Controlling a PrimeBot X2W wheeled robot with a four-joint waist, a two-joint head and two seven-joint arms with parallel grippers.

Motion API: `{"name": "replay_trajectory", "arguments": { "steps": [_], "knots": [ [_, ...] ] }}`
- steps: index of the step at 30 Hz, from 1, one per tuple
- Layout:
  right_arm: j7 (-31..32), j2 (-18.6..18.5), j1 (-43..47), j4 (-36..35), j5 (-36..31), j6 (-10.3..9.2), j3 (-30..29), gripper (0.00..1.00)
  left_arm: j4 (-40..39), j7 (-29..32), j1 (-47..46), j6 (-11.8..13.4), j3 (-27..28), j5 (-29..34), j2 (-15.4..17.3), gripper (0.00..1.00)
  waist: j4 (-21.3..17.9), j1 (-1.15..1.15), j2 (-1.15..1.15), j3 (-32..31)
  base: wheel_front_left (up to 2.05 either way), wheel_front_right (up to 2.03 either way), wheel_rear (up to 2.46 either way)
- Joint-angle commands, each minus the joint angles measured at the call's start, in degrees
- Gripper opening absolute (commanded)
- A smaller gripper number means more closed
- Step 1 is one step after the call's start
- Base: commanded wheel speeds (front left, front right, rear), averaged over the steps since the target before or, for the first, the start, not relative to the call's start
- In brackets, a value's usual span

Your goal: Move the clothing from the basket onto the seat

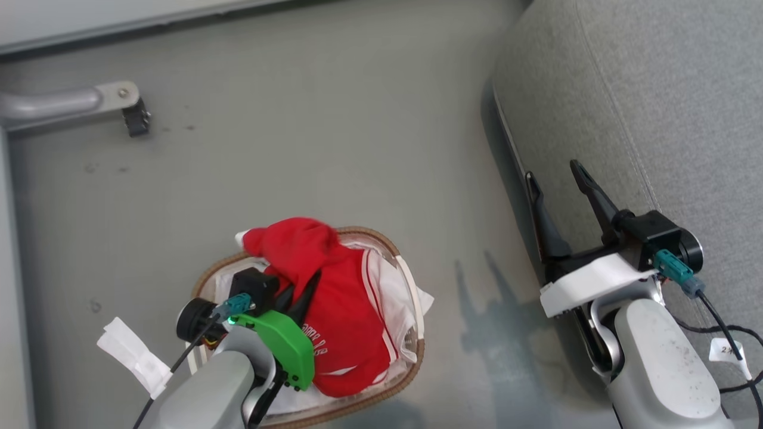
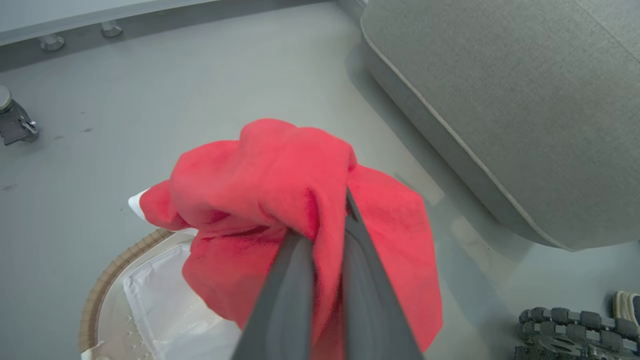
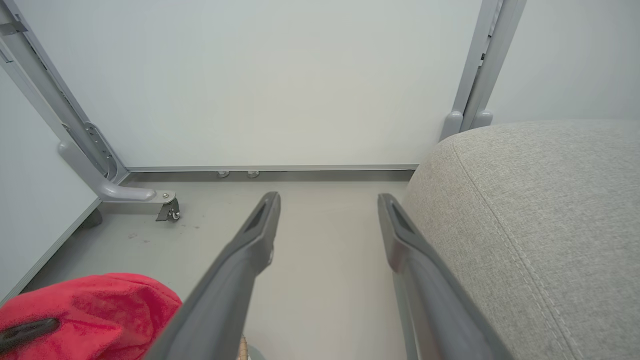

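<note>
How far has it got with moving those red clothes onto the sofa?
Early days: nothing lies on the visible part of the sofa. In hand: the left pincer is shut on a bunch of the red clothing, raised above the basket, with more red fabric lying inside. The right pincer hangs open and empty by the sofa. Left: carry it all across.

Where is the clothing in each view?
Head: lower centre, clothing over the basket.
Left wrist: centre, pinched by the left gripper.
Right wrist: bottom-left corner.
Shared landmark: grey sofa, at right in all three.
</note>
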Motion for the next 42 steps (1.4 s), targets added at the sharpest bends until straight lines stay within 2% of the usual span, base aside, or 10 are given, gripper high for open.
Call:
{"name": "replay_trajectory", "arguments": {
  "steps": [1,9,18,30,36,42],
  "knots": [
    [-0.28,-0.21,1.56,0.26,-0.06,-0.04,-0.31,1.0,-1.73,-0.03,1.69,0.09,1.61,1.64,-0.55,0.0,3.23,0.0,0.0,-5.72,0.0,0.0,0.0],
    [-0.27,-0.21,4.78,1.01,0.47,-0.04,-1.97,1.0,-10.57,-0.03,4.99,0.09,6.88,7.7,-2.31,0.0,4.73,0.0,0.0,-10.79,0.0,0.0,0.0],
    [-0.27,-0.21,8.0,2.16,0.99,-0.04,-1.72,1.0,-18.36,-0.04,8.99,0.09,12.38,10.49,-3.96,0.0,4.92,0.0,0.0,-16.2,0.0,0.0,0.0],
    [-0.28,-0.21,12.06,3.02,1.21,-0.04,-1.24,1.0,-24.87,-0.04,12.52,0.09,16.5,13.0,-5.37,0.0,5.06,0.0,0.0,-21.02,0.0,0.0,0.0],
    [-0.28,-0.21,12.26,2.51,1.8,-0.04,3.1,1.0,-26.52,-0.04,13.43,0.09,17.51,14.06,-5.46,0.0,5.04,0.0,0.0,-21.8,0.0,0.0,0.0],
    [-0.27,-0.2,9.62,-1.52,5.18,-0.04,12.67,1.0,-27.24,-0.04,13.74,0.09,17.69,14.5,-5.95,0.0,5.57,0.0,0.0,-21.76,0.0,0.0,0.0]
  ]
}}
